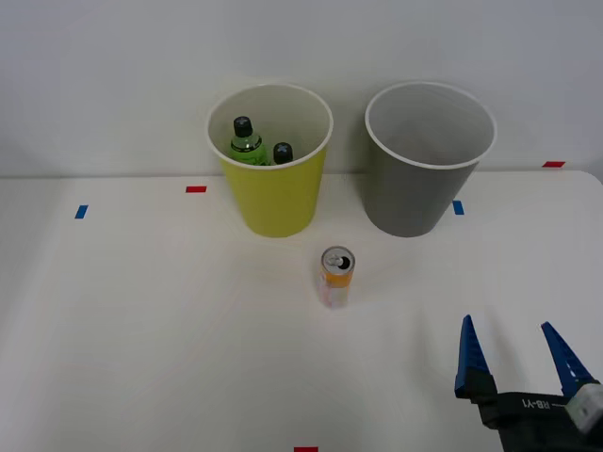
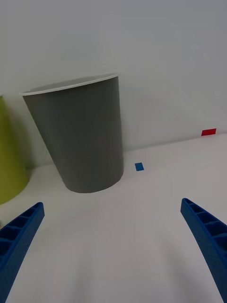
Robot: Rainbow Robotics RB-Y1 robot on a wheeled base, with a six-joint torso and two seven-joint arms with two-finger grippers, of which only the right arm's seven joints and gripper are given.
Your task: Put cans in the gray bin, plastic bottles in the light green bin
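Observation:
One orange-yellow and pale pink can (image 1: pixel 336 276) stands upright on the white table, in front of the gap between the two bins. The light green bin (image 1: pixel 273 202) holds two black-capped plastic bottles (image 1: pixel 248 141), one of them green. To its right stands the gray bin (image 1: pixel 415 193), also seen close up from the wrist (image 2: pixel 85 137). My right gripper (image 1: pixel 517 355) hovers open near the table's front right, to the right of the can and nearer than the gray bin, with nothing between its blue fingers (image 2: pixel 19 236). In the wrist view my gripper (image 2: pixel 113 248) faces the gray bin.
Small red tape marks (image 1: pixel 196 189) and blue tape marks (image 1: pixel 458 207) lie on the table (image 1: pixel 141 330). A pale wall rises just behind the bins. The light green bin's side (image 2: pixel 9 165) shows beside the gray bin in the wrist view.

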